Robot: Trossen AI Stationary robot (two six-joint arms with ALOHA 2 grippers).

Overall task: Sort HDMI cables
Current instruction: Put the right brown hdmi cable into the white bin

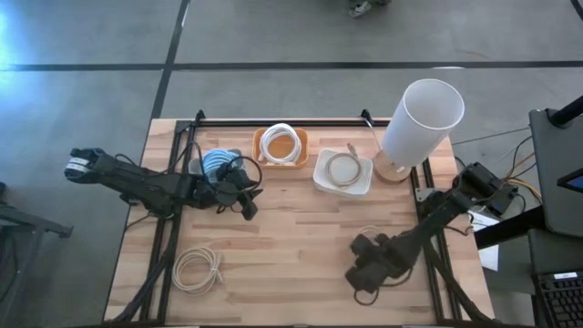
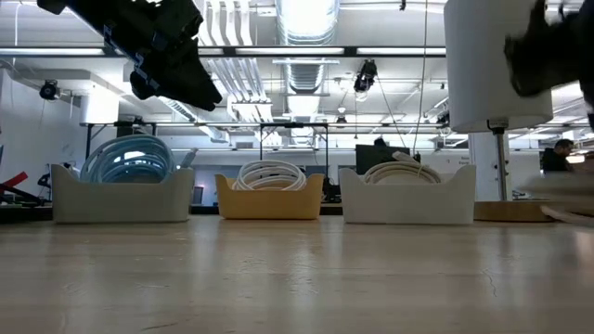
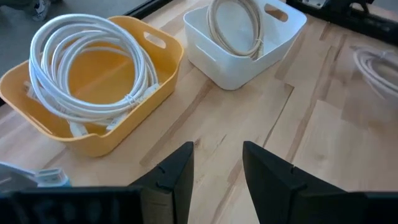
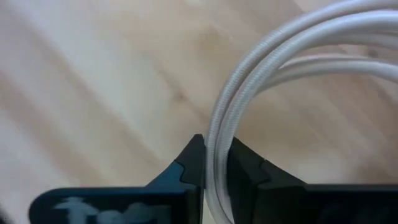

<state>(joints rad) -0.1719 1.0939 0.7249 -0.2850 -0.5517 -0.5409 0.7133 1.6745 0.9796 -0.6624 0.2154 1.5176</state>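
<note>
The worktop (image 1: 301, 264) carries three bins in a row along its far edge, so each cable colour has its own place: blue coils (image 2: 125, 160) in the left bin (image 2: 121, 199), a white coil (image 1: 281, 144) in the yellow bin (image 1: 301, 157), a beige coil (image 1: 343, 169) in the white bin (image 1: 363, 182). Near the right front corner, the right gripper (image 4: 214, 171) is lowered with its jaws pinched on a white cable (image 4: 280, 56), seemingly for lifting. The left gripper (image 3: 216, 174) is held beside the blue bin, jaws spread. Another coil (image 1: 198, 270) lies near the left front corner.

Two dark jointed arms, black blocky fingers (image 3: 180, 177)
</note>
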